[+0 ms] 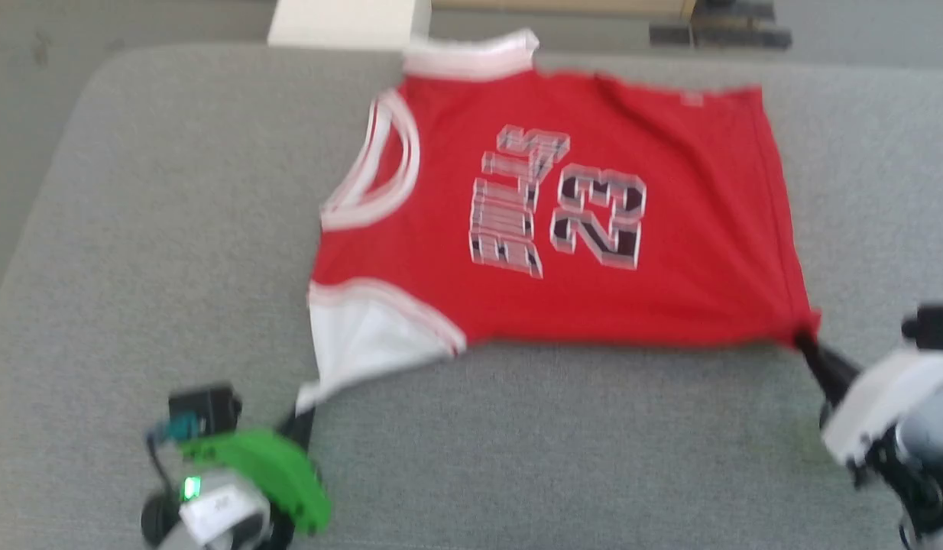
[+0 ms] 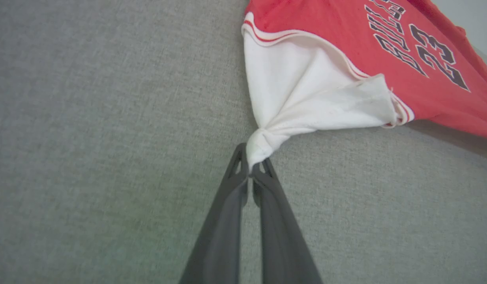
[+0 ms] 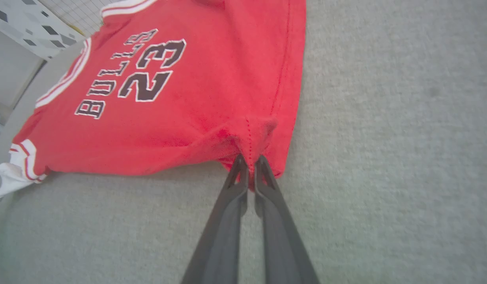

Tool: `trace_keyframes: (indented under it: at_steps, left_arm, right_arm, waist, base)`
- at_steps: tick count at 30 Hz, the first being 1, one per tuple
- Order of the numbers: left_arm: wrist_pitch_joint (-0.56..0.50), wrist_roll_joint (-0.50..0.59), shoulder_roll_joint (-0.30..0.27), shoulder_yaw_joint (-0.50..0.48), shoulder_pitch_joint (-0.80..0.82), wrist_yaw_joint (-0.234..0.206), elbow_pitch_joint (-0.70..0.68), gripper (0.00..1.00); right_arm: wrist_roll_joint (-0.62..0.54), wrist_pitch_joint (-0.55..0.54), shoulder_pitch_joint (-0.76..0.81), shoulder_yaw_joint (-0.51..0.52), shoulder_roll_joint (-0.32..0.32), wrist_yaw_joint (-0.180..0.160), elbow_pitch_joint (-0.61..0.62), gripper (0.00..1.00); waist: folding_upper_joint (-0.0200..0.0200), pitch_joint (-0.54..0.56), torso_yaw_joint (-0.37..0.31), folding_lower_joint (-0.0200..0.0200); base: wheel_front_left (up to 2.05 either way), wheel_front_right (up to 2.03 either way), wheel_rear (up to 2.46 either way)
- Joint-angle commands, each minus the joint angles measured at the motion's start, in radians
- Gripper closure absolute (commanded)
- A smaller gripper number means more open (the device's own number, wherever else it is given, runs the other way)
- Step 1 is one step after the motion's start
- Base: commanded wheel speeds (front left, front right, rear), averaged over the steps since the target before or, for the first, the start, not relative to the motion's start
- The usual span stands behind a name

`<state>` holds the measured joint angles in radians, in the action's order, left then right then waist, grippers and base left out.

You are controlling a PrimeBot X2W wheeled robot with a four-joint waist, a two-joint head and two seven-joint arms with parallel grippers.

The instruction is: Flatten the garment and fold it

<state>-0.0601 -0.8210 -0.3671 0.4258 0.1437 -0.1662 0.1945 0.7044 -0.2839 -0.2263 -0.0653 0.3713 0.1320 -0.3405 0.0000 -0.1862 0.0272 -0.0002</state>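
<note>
Pinching the bunched tip of the white sleeve (image 2: 298,90), my left gripper (image 2: 250,167) is pressed together on cloth; my right gripper (image 3: 251,167) nips the red hem corner (image 3: 263,136) the same way. Between them I see the garment (image 1: 563,221) lying face up on the grey padded surface (image 1: 517,443), its near edge drawn taut from grip to grip, neckline towards my left. Beyond the far edge stand a pale block (image 1: 341,19) and something dark (image 1: 720,30), well apart from both arms.

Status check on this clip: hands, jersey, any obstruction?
Left hand shut on white sleeve tip. Right hand shut on red hem corner. Jersey spread front-up on grey surface. No obstruction seen.
</note>
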Motion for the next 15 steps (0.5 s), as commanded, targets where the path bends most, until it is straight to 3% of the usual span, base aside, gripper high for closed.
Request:
trace_keyframes:
  at_steps: [1, 6, 15]
  left_arm:
    - [-0.025, -0.023, -0.021, -0.007, -0.049, -0.02, -0.027, 1.0]
    - [-0.11, -0.078, -0.064, -0.025, -0.193, -0.088, -0.143, 1.0]
    - [-0.125, -0.11, -0.096, -0.052, -0.304, -0.129, -0.268, 1.0]
  right_arm:
    - [-0.004, -0.02, 0.042, 0.01, 0.006, -0.001, 0.015, 1.0]
    - [-0.016, -0.109, 0.168, 0.054, 0.009, -0.001, 0.091, 1.0]
    - [-0.062, -0.231, 0.277, 0.135, -0.04, -0.001, 0.213, 1.0]
  waist:
    - [0.0, 0.085, 0.008, 0.0002]
    - [0.0, 0.109, -0.001, 0.0002]
    - [0.0, 0.115, -0.016, 0.0002]
  base:
    - [0.0, 0.0, 0.0]
    - [0.0, 0.0, 0.0]
    - [0.0, 0.0, 0.0]
